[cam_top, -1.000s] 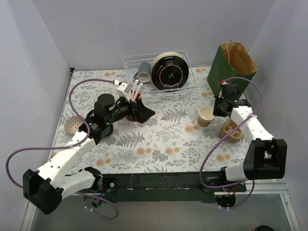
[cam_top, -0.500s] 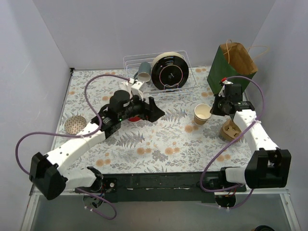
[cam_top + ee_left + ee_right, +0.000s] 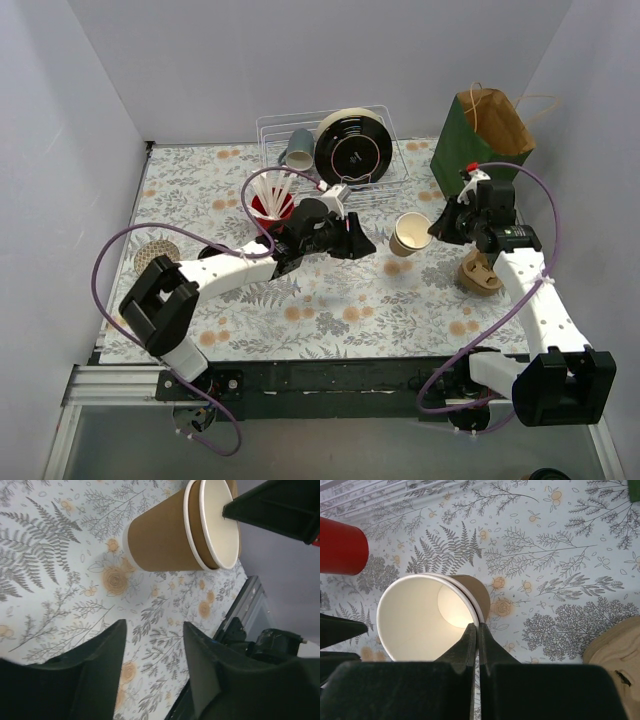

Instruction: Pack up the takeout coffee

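While right gripper (image 3: 478,627) pinches its rim, cup (image 3: 420,622), perhaps doubled, facing left gripper (image 3: 154,627)

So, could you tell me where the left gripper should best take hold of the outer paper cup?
Probably the brown side wall of the outer paper cup, midway up, coming from the left. The right gripper pinches the rim, and the tilted cup shows bare wall to the open left gripper.

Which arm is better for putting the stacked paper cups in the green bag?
Right. The right tool pinches the stacked paper cups by the rim, and the green bag stands just beyond that arm. The left tool is open, holding nothing.
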